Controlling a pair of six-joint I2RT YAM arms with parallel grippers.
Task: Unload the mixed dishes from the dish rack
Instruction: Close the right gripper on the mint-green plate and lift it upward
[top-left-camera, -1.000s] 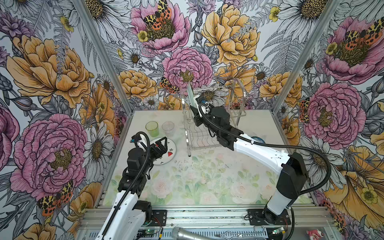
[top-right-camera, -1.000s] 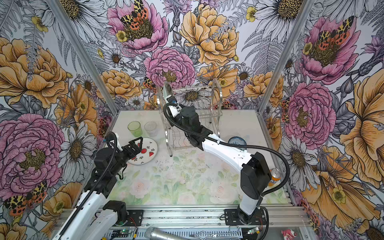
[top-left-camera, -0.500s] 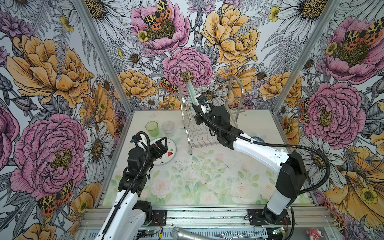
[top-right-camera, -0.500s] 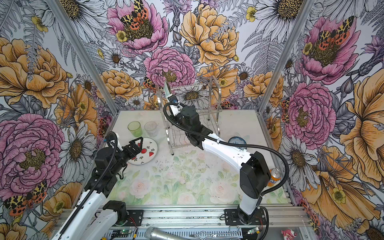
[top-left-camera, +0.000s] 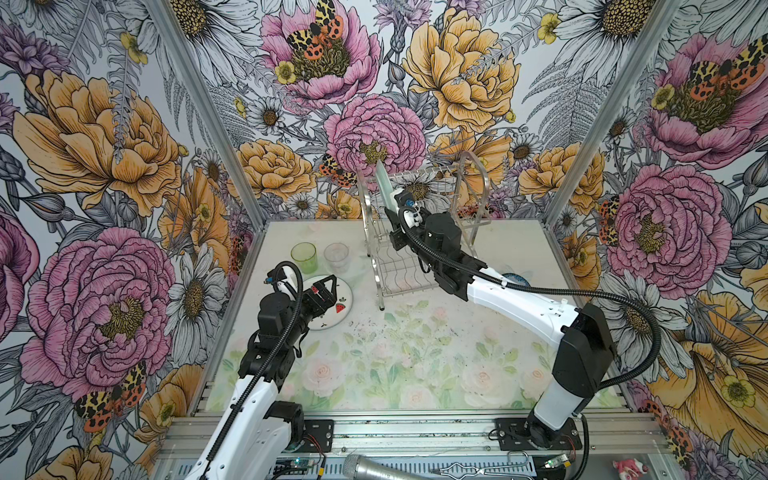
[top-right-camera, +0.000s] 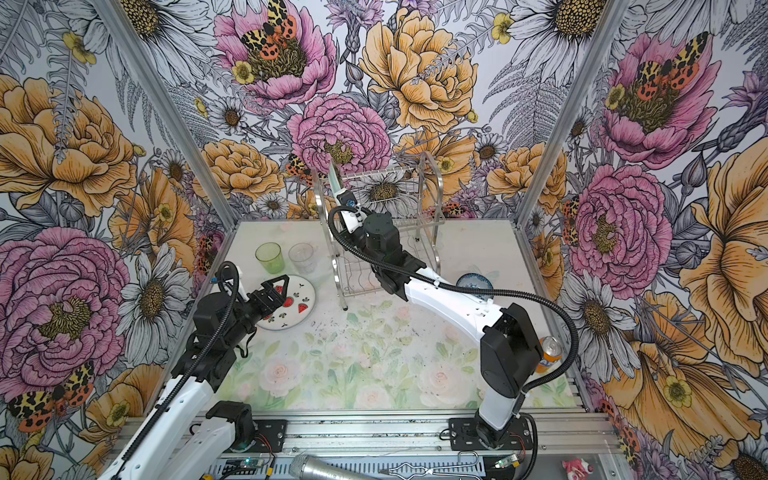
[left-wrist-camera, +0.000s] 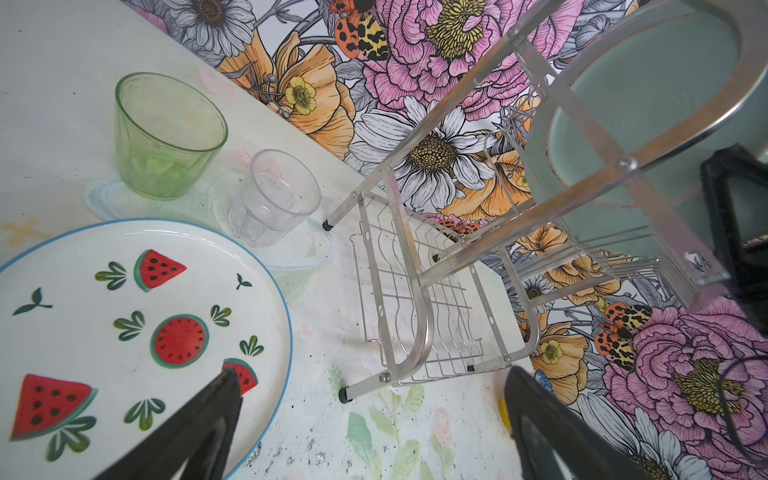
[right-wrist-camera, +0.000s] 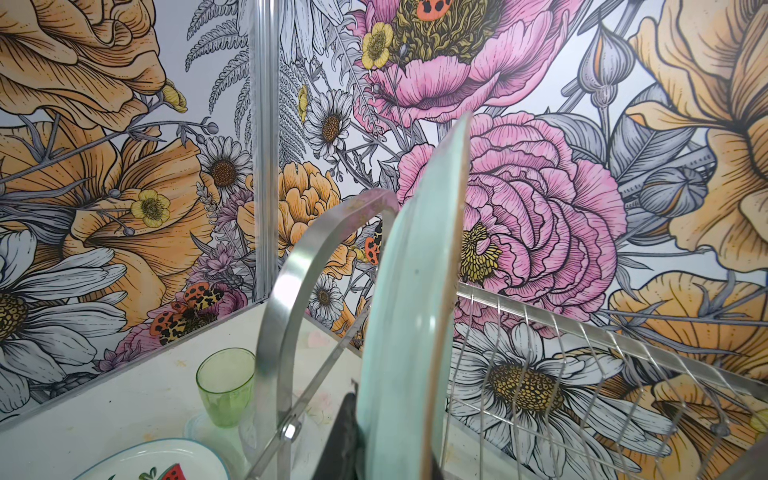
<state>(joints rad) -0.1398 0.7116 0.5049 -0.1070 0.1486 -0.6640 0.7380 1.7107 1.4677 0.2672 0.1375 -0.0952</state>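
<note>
Left arm: your left gripper (top-left-camera: 328, 291) is hovering with jaws wide apart and empty above the round white watermelon-print plate (top-left-camera: 338, 309).
Cups: the translucent green tumbler (top-left-camera: 304, 257) and the clear glass tumbler (top-left-camera: 336, 257) are standing upright, both empty.
Rack: the two-tier chrome wire dish rack (top-left-camera: 395, 278) is carrying nothing else.
Right arm: your right gripper (top-left-camera: 392, 218) is clamping the rim of the pale green round plate (top-left-camera: 384, 187), which is standing on edge at the top tier, probably for lifting clear.

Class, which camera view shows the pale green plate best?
The right wrist view: the pale green plate stands close and large, edge-on. The left wrist view shows its face behind the dish rack frame; both top views show only a thin sliver.
</note>
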